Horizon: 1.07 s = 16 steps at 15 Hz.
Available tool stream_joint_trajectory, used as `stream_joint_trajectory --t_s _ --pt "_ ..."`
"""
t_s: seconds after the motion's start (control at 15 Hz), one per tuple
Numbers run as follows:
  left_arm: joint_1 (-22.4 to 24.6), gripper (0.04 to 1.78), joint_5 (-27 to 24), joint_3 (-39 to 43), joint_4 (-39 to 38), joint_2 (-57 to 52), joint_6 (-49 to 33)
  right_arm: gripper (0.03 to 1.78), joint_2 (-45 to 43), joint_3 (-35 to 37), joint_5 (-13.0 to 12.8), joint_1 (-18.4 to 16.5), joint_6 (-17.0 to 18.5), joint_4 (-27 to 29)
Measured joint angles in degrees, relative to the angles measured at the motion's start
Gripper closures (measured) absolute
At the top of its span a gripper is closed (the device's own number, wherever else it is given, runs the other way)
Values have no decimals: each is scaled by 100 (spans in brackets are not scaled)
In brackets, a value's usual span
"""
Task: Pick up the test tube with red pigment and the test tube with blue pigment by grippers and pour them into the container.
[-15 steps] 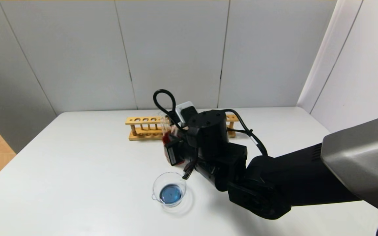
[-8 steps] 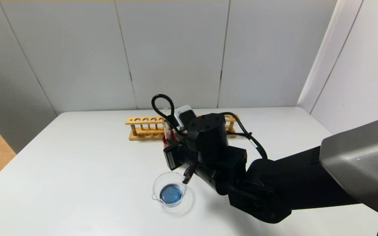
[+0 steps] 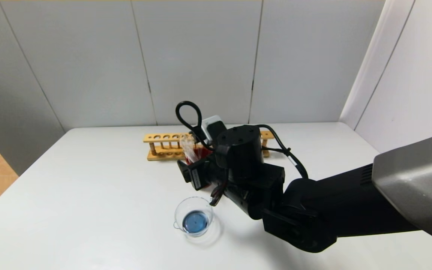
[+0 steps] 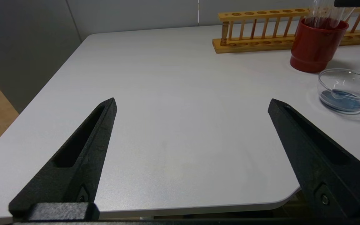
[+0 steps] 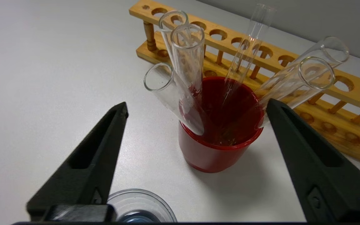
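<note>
R gripper hangs just above the red cup, jaws spread wide, nothing between them; the tubes lean loose in the cup. L gripper is also spread wide and empty, high over the bare table on the robot's left, well apart from the cup.

Task things: container sits on the table in front of the cup, near it, w/ a shallow blue pool at the bottom. No tube w/ visible red or blue liquid can be picked out; tube bottoms are hidden inside the cup, so can't tell which is which. Judging by the blue pool, blue looks poured; red prob. still to do.

Risks:
- Tubes splay in diff. directions; a finger coming down could knock one and tip it out or clink it against others → chipped glass.
- Cup is light-looking and top-heavy w/ long tubes; a sideways nudge could topple it toward the container.
- Grabbing the wrong (empty) tube, since contents are hidden.
- Smooth glass may slip in the grip.

Materials/shapes: tubes are thin clear glass, slim cylinders w/ flared lips, one leaning far toward the wooden rack. Cup is opaque dark red, smooth, slightly tapered. Rack is pale varnished wood, row of round holes, turned posts. Container is a low clear dish w/ small pouring lip. Fingers are matte black, wedge-shaped, slotted. Table is matte white.
</note>
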Motion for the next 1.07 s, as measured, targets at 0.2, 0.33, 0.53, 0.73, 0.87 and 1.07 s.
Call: stream_joint_trajectory --t_s 0.2,0.33,0.53,0.73,0.87,1.07 --pt "0 11 -2 0 0 0 2 8 -182 -63 -9 -49 -20 0" --pt "0 11 0 0 0 0 0 8 -334 -149 -26 -63 -52 -2" --pt "0 11 0 0 0 0 0 8 -638 -277 -28 -137 -254 4" --pt "0 11 0 0 0 0 2 8 -1069 -380 -39 -338 -660 23" --pt "0 11 -2 0 0 0 2 8 -1326 -406 -69 -464 -856 48" --pt "0 11 0 0 0 0 2 8 -1608 -417 -196 -661 -1054 74"
